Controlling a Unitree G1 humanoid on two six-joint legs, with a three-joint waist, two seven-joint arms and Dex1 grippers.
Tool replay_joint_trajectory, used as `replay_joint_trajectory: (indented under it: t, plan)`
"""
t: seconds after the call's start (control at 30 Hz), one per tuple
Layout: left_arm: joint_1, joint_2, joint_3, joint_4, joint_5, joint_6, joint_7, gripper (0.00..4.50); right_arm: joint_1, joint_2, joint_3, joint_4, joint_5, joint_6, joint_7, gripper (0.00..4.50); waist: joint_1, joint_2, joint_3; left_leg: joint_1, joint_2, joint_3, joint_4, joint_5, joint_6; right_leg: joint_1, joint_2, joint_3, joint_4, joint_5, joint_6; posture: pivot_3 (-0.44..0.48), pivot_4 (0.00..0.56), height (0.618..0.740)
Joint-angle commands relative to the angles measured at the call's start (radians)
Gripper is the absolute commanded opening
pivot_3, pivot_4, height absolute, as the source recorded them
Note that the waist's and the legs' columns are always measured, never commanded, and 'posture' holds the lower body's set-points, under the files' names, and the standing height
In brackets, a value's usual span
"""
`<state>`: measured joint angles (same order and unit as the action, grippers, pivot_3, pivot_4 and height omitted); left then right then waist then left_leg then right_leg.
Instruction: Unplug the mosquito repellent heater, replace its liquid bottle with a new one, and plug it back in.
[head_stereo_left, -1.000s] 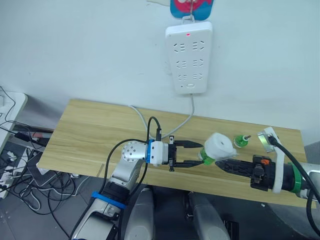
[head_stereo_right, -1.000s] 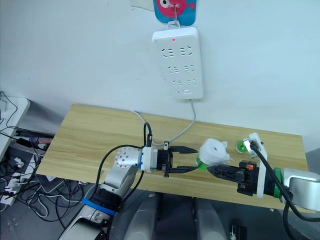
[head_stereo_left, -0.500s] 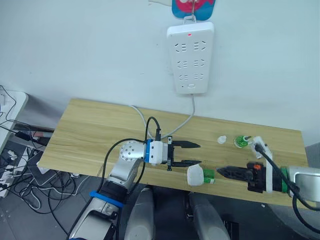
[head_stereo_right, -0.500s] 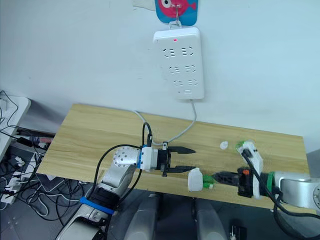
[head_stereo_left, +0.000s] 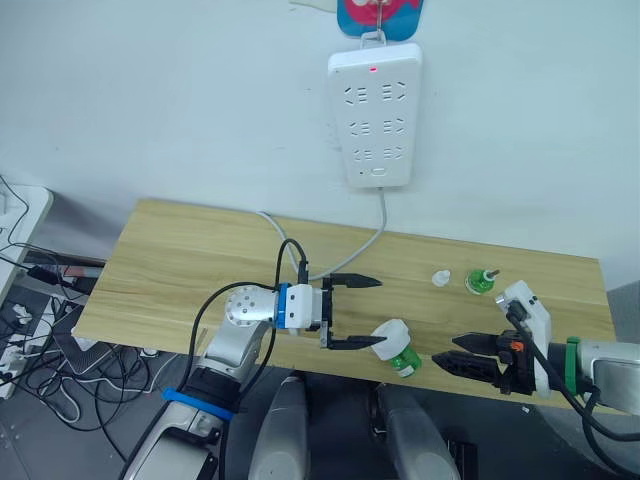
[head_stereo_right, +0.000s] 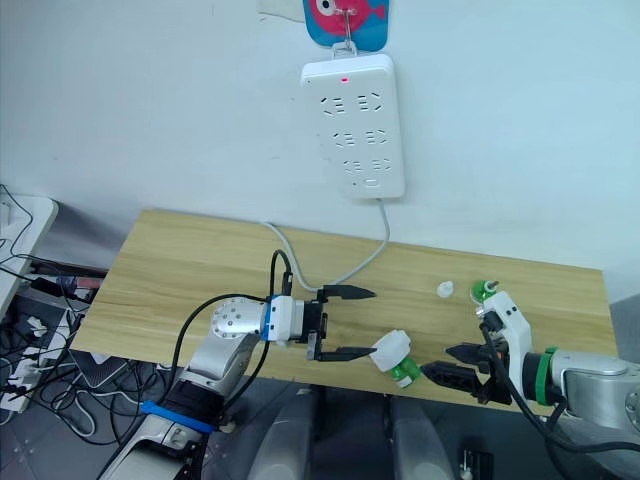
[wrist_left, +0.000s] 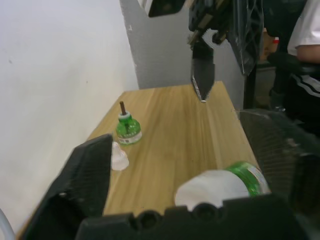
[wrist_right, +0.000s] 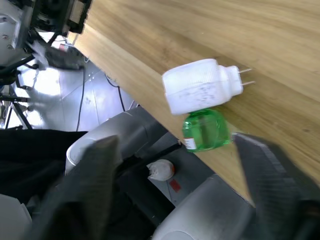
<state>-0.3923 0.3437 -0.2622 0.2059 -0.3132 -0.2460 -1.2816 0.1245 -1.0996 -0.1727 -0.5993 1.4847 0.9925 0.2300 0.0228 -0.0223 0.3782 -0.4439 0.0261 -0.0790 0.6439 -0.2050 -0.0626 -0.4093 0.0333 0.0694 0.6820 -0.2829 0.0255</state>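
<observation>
Both pincers, left (head_stereo_left: 363, 312) and right (head_stereo_left: 448, 353), are spread and empty; heater (head_stereo_left: 391, 338) with bottle (head_stereo_left: 405, 360) lies at the tabletop (head_stereo_left: 180, 260) edge, so a nudge could knock it off.

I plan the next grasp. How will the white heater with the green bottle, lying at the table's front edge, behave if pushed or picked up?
The mosquito repellent heater lies on its side, so its rounded shell and round green bottle may roll. It sits by the table edge; a push could drop it. It looks light, smooth plastic, perhaps slippery in a pincer.
</observation>
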Motion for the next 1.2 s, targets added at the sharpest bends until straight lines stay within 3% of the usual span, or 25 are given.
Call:
replay_joint_trajectory:
  t: [0.03, 0.37, 0.63, 0.87, 1.2]
  plan:
    - [0.034, 0.025, 0.022, -0.047, -0.033, -0.001, -0.026, 4.5, 0.014, 0.028, 0.012, -0.066, -0.001, 0.009, -0.053, 4.49, 0.0, 0.0, 0.0, 0.0, 0.0, 0.0, 0.0, 0.0, 0.0, 0.0, 0.0, 0.0, 0.0, 0.0, 0.0, 0.101, 0.381, 0.74]
    - [0.161, 0.149, 0.052, -0.131, -0.072, -0.026, -0.131, 4.5, -0.039, 0.151, 0.207, -0.167, -0.082, 0.046, -0.349, 4.49, 0.0, 0.0, 0.0, 0.0, 0.001, 0.0, -0.001, 0.0, 0.0, -0.002, 0.0, 0.001, 0.0, 0.0, 0.0, 0.12, 0.392, 0.74]
    - [0.272, 0.209, 0.069, -0.265, -0.084, 0.021, -0.096, 4.5, -0.132, 0.293, 0.372, -0.158, -0.3, 0.125, -0.5, 4.49, 0.001, 0.0, 0.0, -0.005, 0.001, 0.0, -0.002, 0.0, 0.0, -0.008, 0.0, 0.002, 0.0, -0.001, -0.001, 0.132, 0.393, 0.74]
    - [0.291, 0.222, 0.078, -0.301, -0.078, 0.053, -0.058, 4.5, -0.181, 0.42, 0.426, -0.078, -0.422, 0.211, -0.517, 4.49, 0.002, 0.001, 0.0, -0.007, 0.001, 0.001, -0.003, 0.0, -0.001, -0.011, 0.0, 0.002, 0.0, -0.001, -0.001, 0.152, 0.388, 0.74]
    - [0.297, 0.221, 0.073, -0.342, -0.077, 0.094, -0.009, 4.5, -0.174, 0.511, 0.46, -0.028, -0.619, 0.238, -0.439, 4.49, 0.002, 0.001, 0.0, -0.007, 0.002, 0.002, -0.004, 0.0, -0.001, -0.012, 0.0, 0.002, 0.0, -0.001, -0.001, 0.163, 0.388, 0.74]
